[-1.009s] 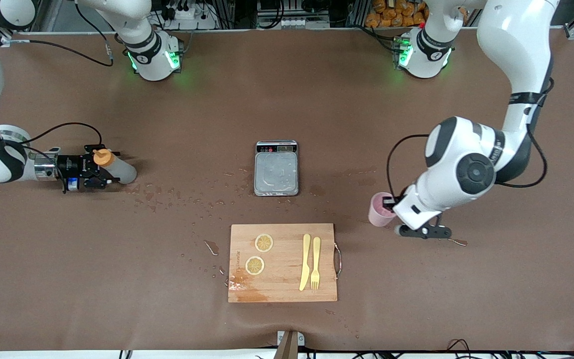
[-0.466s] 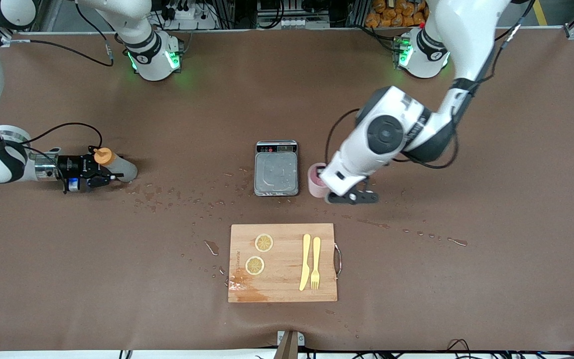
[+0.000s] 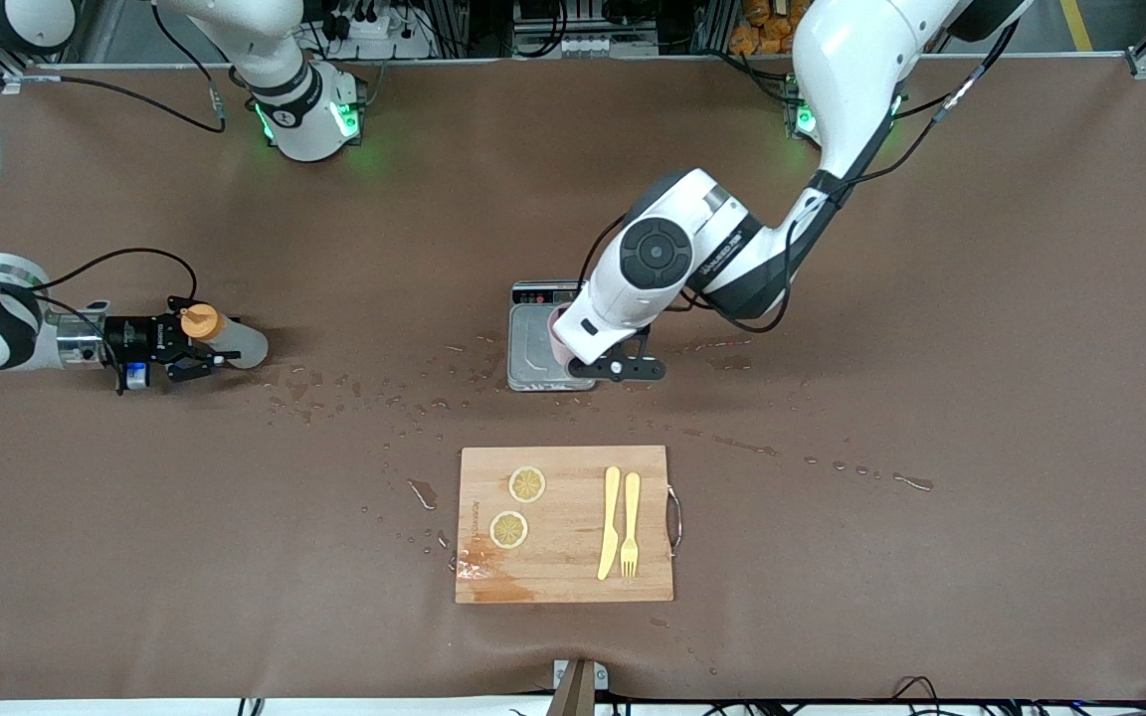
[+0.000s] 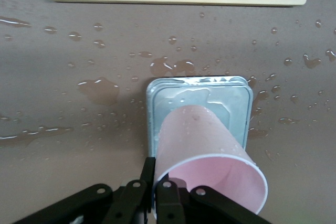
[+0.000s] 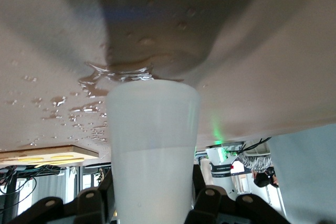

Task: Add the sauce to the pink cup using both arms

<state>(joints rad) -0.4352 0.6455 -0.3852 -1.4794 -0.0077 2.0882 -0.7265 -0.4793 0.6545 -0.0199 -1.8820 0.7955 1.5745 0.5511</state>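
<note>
My left gripper (image 3: 573,360) is shut on the rim of the pink cup (image 3: 556,334) and holds it upright over the scale (image 3: 533,373). In the left wrist view the fingers (image 4: 149,174) pinch the wall of the pink cup (image 4: 210,153), one inside and one outside. The cup looks empty. My right gripper (image 3: 197,343) is shut on the sauce bottle (image 3: 235,344), orange cap (image 3: 199,320) up, low over the table at the right arm's end. In the right wrist view the bottle (image 5: 152,145) sits between the fingers (image 5: 92,203).
A wooden cutting board (image 3: 565,577) with two lemon slices (image 3: 526,484), a yellow knife and a fork (image 3: 630,522) lies nearer to the front camera than the scale. Water drops and puddles (image 3: 354,398) are scattered over the brown table.
My left arm has carried the pink cup from the left arm's end of the table to over the scale. My right gripper with the bottle has shifted slightly toward its own end.
</note>
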